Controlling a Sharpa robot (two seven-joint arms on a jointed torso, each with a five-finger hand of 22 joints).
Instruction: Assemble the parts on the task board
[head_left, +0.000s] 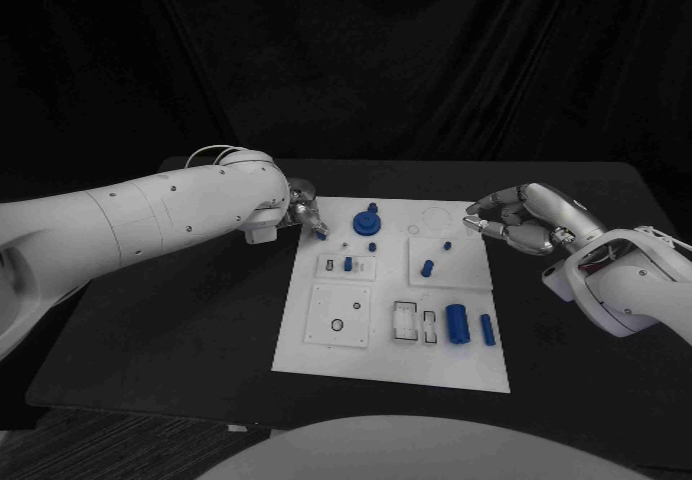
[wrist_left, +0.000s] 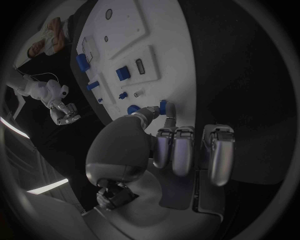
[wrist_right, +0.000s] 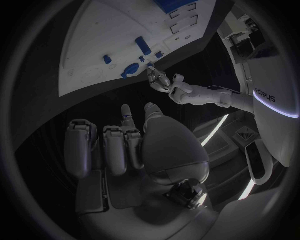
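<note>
The white task board (head_left: 310, 352) lies in the middle of the black table. My left hand (head_left: 300, 213) hovers over the board's far left corner and pinches a small blue part (wrist_left: 164, 106) between thumb and a finger. A round blue knob part (head_left: 366, 222) stands on the board just right of that hand. Several more blue parts sit on the board, among them a peg (head_left: 427, 267) and two cylinders (head_left: 457, 322) near the front right. My right hand (head_left: 526, 222) hangs just off the board's far right edge, fingers bent and apart, holding nothing.
The board carries a square plate with a small ring (head_left: 340, 315) at the front left and white rectangular slots (head_left: 408, 320) beside the cylinders. Bare black table (head_left: 188, 330) surrounds the board on all sides.
</note>
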